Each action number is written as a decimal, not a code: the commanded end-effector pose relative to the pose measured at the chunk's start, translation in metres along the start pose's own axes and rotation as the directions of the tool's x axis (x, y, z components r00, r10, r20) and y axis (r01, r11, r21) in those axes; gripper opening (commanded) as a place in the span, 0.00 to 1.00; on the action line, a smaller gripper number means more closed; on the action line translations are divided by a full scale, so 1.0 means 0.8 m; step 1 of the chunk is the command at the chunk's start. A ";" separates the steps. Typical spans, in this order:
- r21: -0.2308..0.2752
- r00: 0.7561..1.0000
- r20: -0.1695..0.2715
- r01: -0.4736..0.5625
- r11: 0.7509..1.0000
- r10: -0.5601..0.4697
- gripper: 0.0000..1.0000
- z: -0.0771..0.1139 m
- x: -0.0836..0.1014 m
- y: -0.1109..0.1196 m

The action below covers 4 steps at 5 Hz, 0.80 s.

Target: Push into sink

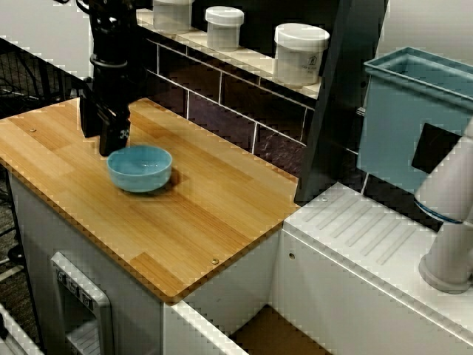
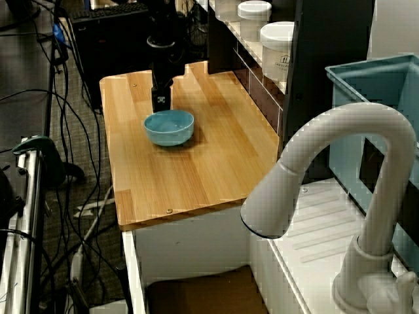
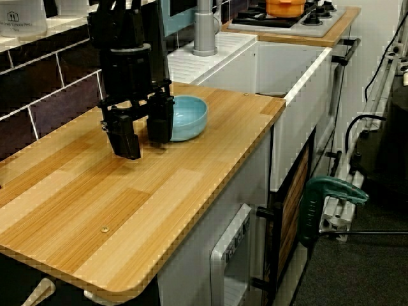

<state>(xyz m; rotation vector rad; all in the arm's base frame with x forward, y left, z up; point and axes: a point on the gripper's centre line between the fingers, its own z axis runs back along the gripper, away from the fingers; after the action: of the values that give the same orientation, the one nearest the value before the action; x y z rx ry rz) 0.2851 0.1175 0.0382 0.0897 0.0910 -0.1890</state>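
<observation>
The black gripper (image 3: 145, 131), its two fingers spread apart and holding nothing, stands low over the wooden table (image 3: 159, 191), with one finger (image 3: 159, 121) right against the near rim of a blue bowl (image 3: 188, 116). White jars (image 1: 299, 53) on the tiled ledge behind carry labels too small to read. The sink (image 3: 290, 76), white-walled with a brown floor, lies past the far end of the table, beyond the bowl from the gripper, with a white faucet (image 2: 340, 196) standing beside it.
</observation>
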 end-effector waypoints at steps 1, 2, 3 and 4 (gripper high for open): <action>0.006 0.999 0.030 0.045 0.999 -0.045 1.00 0.021 -0.003 -0.027; -0.016 0.997 0.013 0.076 0.997 -0.076 1.00 0.026 -0.012 -0.047; -0.036 0.995 0.009 0.102 0.994 -0.102 1.00 0.031 -0.018 -0.062; -0.041 0.993 0.011 0.114 0.993 -0.114 1.00 0.032 -0.019 -0.072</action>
<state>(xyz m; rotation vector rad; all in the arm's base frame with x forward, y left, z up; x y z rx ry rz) 0.2573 0.0602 0.0466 0.0257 0.1427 -0.2997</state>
